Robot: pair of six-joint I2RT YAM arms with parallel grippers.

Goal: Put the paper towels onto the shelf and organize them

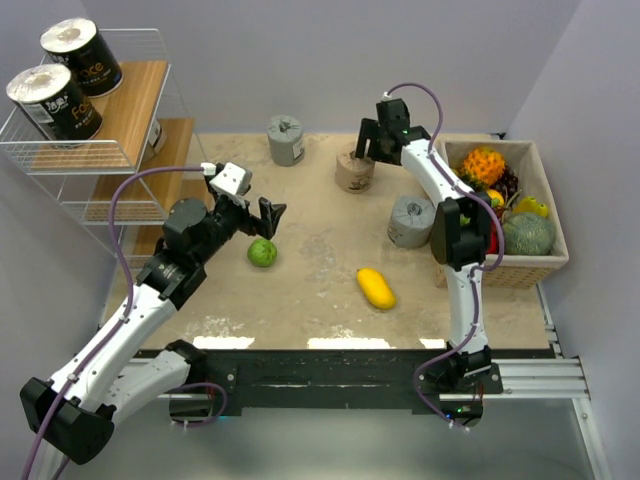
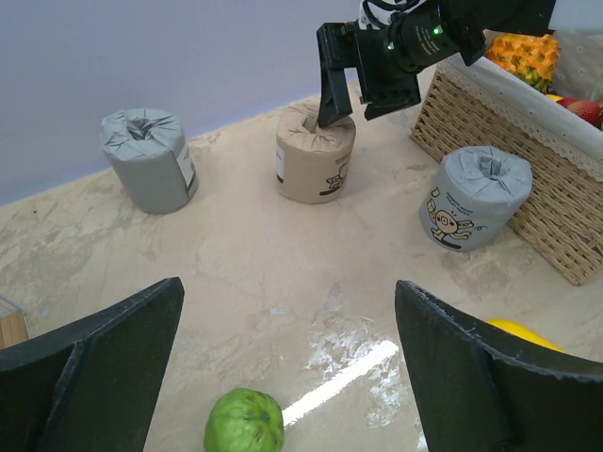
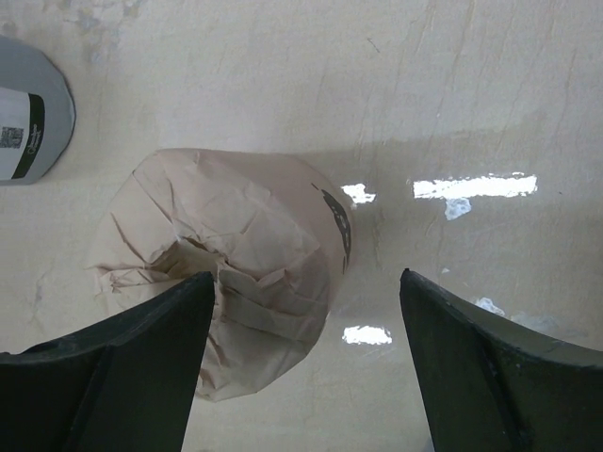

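Two black-wrapped paper towels (image 1: pixel 70 50) (image 1: pixel 55 100) stand on the top tier of the white wire shelf (image 1: pixel 130 100) at the far left. On the table stand a grey roll (image 1: pixel 286 140), a tan roll (image 1: pixel 354 172) and a printed grey roll (image 1: pixel 411 221). My right gripper (image 1: pixel 378 140) is open just above the tan roll (image 3: pixel 236 282), which lies partly between the jaws, nearer the left finger (image 3: pixel 122 377). My left gripper (image 1: pixel 262 218) is open and empty above the table near a green fruit. The left wrist view shows the tan roll (image 2: pixel 314 155) and both grey rolls (image 2: pixel 151 160) (image 2: pixel 474 198).
A green fruit (image 1: pixel 262 252) lies just in front of my left gripper, and a yellow fruit (image 1: pixel 376 288) lies mid-table. A tan wicker box (image 1: pixel 545 262) of fruit stands at the right, beside the printed grey roll. Something partly hidden sits on the shelf's second tier (image 1: pixel 155 135).
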